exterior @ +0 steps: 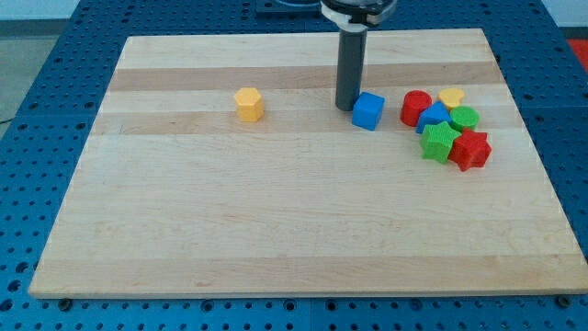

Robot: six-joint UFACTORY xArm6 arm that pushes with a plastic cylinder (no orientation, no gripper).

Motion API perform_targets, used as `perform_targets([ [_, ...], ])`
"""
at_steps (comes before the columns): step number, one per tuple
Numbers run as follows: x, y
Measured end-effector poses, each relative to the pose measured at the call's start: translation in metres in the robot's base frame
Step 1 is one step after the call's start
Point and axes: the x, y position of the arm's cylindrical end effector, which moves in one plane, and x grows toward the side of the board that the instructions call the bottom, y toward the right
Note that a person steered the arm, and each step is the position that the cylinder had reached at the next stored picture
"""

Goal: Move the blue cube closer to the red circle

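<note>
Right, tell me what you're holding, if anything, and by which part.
Nothing is held; I have no gripper. My tip sits at the blue cube's left side, about touching it, with the red circle further to the view's right.

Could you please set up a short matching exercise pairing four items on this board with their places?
Items:
1. blue cube
2. red circle
3. orange block
4. my tip

Places:
A. alone toward the view's left
B. at the blue cube's left edge
C. just right of my tip
D. left end of the cluster at the view's right

Pairs: 1-C, 2-D, 3-A, 4-B
</note>
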Motion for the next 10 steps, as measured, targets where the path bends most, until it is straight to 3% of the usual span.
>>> perform_targets([
  [3, 0.024, 0.015],
  [5, 0.047, -0.025],
  [6, 0.063, -0.017],
  [8, 0.059, 0.048],
  [9, 0.059, 0.053],
  [10, 0.063, 0.000],
])
